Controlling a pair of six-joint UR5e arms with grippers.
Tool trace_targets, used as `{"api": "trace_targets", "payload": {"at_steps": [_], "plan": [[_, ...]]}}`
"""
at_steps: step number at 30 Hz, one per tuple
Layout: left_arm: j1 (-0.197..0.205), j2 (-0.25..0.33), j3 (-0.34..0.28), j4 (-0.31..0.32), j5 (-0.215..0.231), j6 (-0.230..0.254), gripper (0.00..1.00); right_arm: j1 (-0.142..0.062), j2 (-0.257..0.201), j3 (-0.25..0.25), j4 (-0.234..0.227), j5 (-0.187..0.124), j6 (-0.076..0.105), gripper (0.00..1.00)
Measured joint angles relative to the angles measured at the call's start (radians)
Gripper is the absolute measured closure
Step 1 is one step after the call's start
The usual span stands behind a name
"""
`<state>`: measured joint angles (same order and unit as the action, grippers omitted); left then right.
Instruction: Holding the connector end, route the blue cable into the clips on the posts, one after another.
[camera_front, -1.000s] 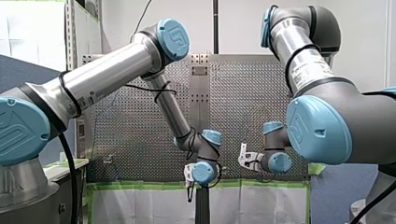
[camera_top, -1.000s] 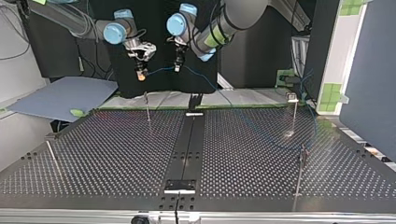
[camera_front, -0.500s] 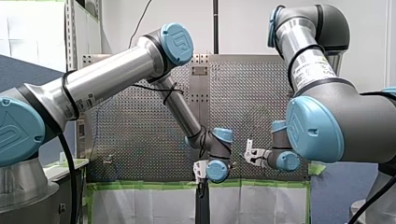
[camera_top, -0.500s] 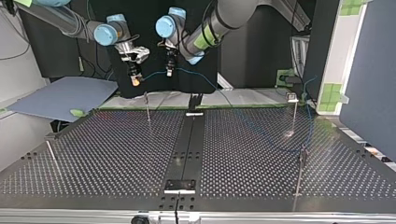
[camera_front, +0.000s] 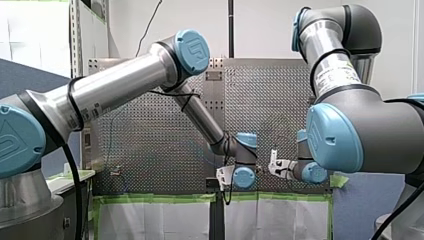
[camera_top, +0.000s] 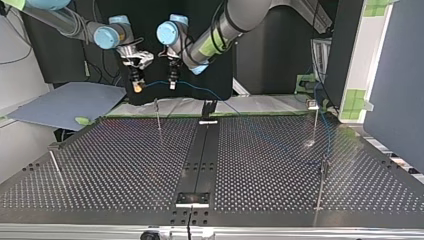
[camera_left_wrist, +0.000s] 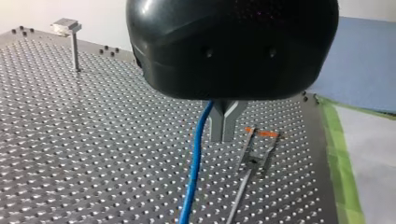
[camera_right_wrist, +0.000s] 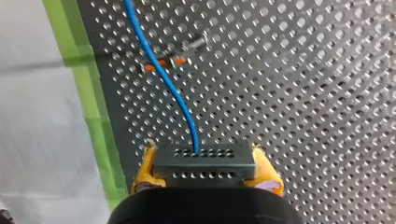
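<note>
**A:** The right gripper (camera_right_wrist: 203, 155) is clamped on the connector (camera_right_wrist: 205, 165). Its yellow pads (camera_right_wrist: 144, 170) squeeze both sides of that dark perforated block, and the blue cable (camera_right_wrist: 164, 79) runs straight out ahead.

**B:** That's the reason for the hold. Grip the rigid end and the floppy part follows. And the left gripper?

**A:** The left gripper (camera_left_wrist: 226, 133) sits a little way along the line. Its metal fingers are pressed together and the cable emerges right at them, so I read it as pinched on the cable, working as a second hand.

**B:** So the short stretch between the two grippers hangs nearly level, high over the tabletop (camera_top: 125, 165).

**A:** Exactly. A tensioned span is something you can lower into a slot. Look underneath: the nearest post (camera_top: 158, 115), at the top view's left, stands just below that span. The left wrist camera looks down on its clip (camera_left_wrist: 256, 159), marked in orange, just beside the cable but clear of it.

**B:** Not seated yet, then.

**A:** No, it's above the clip. The rest of the cable trails from the left gripper across toward the clip-topped post (camera_top: 315, 122) at the top view's right. Whether it sits in that clip is too small to tell.

**B:** Next call?

**A:** My guess is they line the span up with the slot and descend together. The risk is slack if the grippers close the gap between them.
</note>
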<state>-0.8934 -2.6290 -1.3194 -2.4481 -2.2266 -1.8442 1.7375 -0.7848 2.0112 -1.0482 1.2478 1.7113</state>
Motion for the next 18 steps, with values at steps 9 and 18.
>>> {"api": "trace_targets", "payload": {"at_steps": [9,18], "plan": [[0.017,-0.079,0.082,0.004,0.001,-0.022,1.00,-0.029,0.038,-0.013,-0.025,-0.002,-0.008,1.00],[0.040,-0.120,0.166,0.049,0.004,-0.022,1.00,-0.055,0.069,-0.045,-0.020,-0.021,0.000,1.00]]}}
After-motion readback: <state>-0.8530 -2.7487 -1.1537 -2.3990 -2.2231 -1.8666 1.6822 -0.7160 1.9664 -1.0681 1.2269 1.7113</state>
